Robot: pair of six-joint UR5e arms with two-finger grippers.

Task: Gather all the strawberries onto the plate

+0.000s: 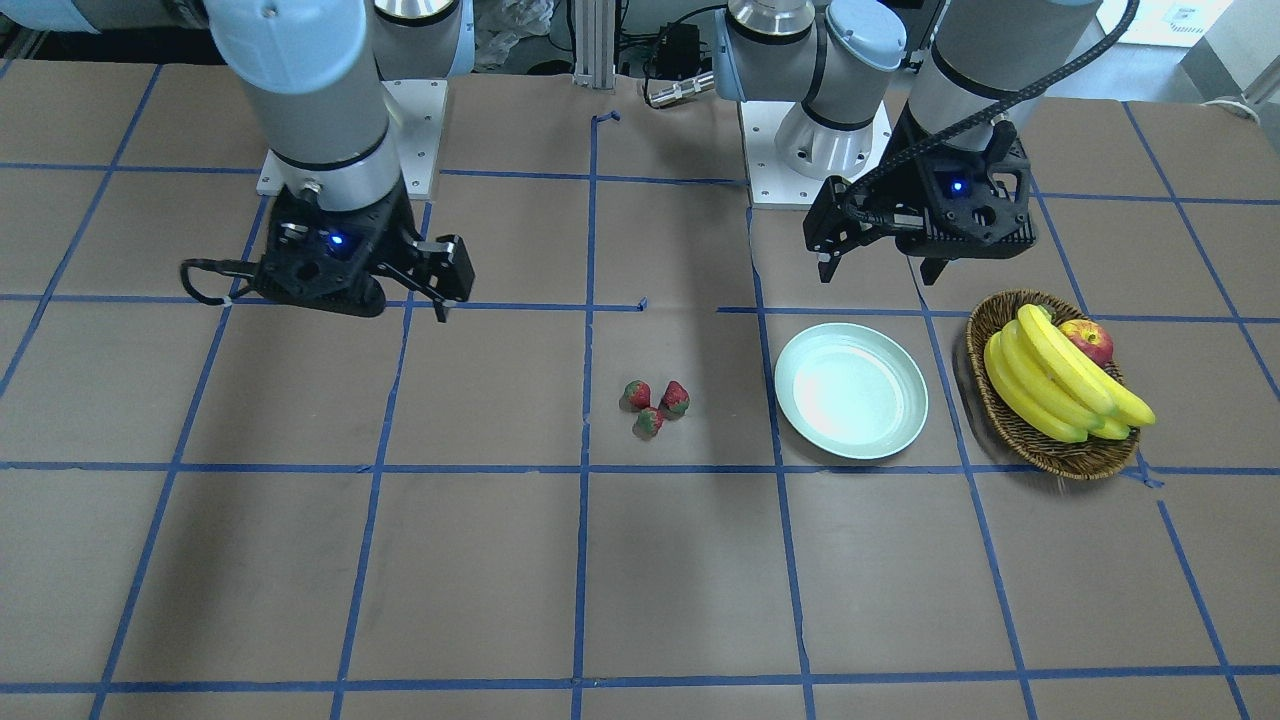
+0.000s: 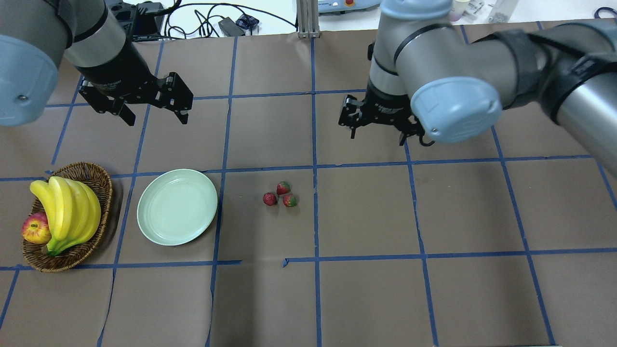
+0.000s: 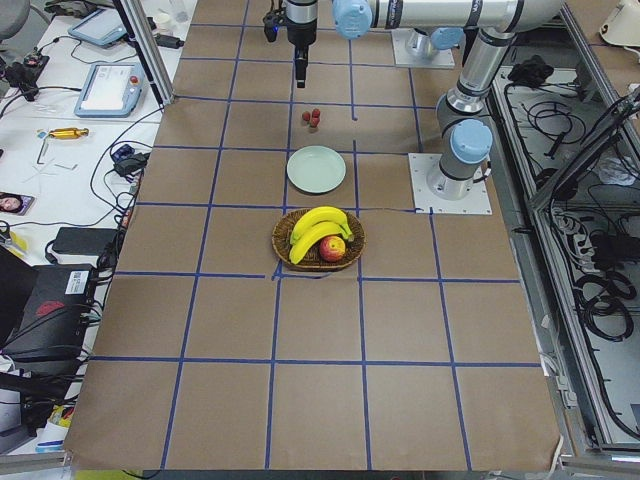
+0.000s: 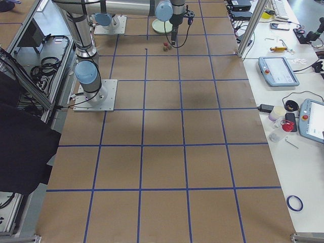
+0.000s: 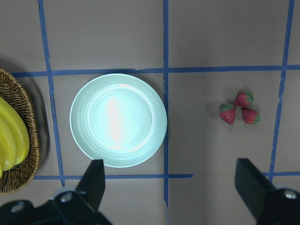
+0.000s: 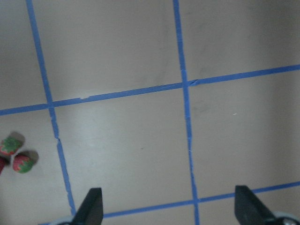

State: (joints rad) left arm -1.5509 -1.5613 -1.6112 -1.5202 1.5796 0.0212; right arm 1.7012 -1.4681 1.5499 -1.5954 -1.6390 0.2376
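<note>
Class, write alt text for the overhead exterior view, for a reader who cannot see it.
Three strawberries sit clustered on a brown table gridded with blue tape, right of an empty mint-green plate. Left of the plate, a wicker basket holds bananas and an apple. The left gripper and right gripper hover open and empty farther back.

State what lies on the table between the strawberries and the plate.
In the overhead view, only bare brown paper lies between the strawberries and the plate, crossed by one blue tape line beside the plate's rim.
</note>
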